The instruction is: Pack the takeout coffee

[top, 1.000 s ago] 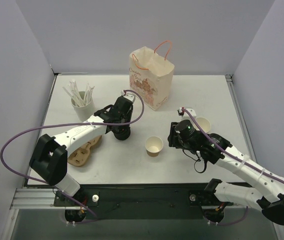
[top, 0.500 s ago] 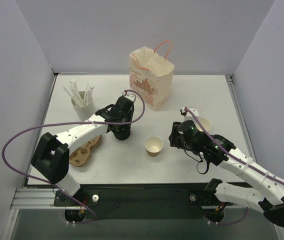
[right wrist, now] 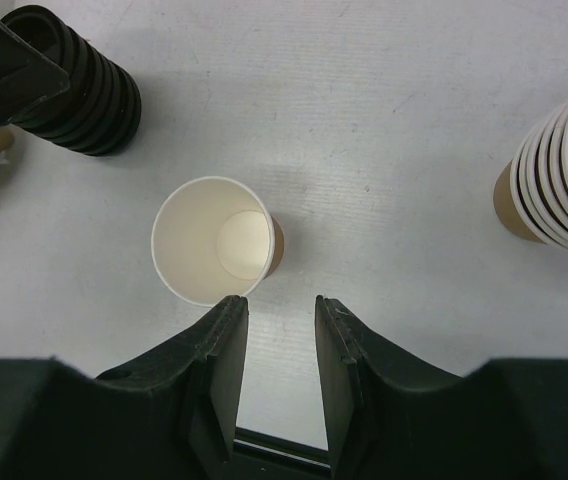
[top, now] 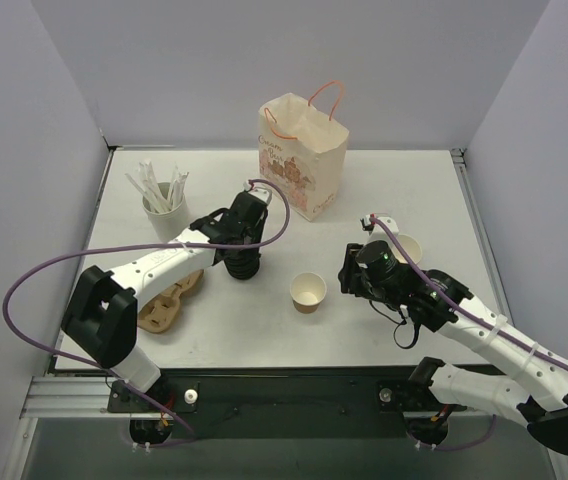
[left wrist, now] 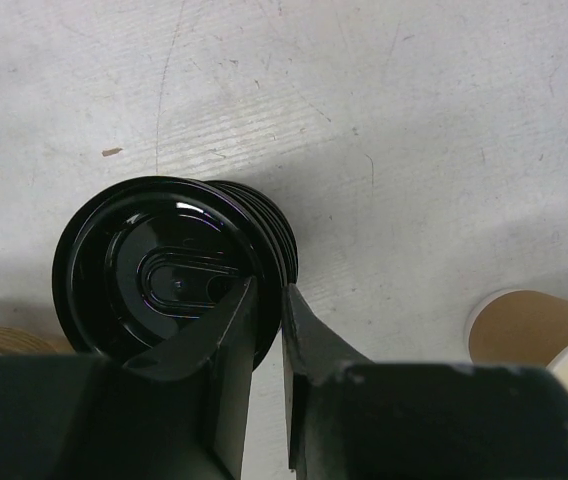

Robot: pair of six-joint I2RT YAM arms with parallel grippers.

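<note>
From above, the print on the paper bag [top: 304, 160] cannot be read. At the left wrist, the left claw [left wrist: 269, 287] is seen narrow, astride the top rim of the lid stack [left wrist: 174, 265]; a grip cannot be told. At the right wrist, the right claw [right wrist: 279, 300] is held slightly apart, empty, beside the open cup [right wrist: 214, 240] on the desk [right wrist: 394, 100].

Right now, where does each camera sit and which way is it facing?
Top: above and behind the robot, looking down on the table; left arm, right arm and their bases show.
Left wrist: on the left arm, looking down at the lid stack; the left gripper shows.
Right wrist: on the right arm, looking down at the open cup; the right gripper shows.
Shared: both wrist views catch the lid stack and the open cup.
</note>
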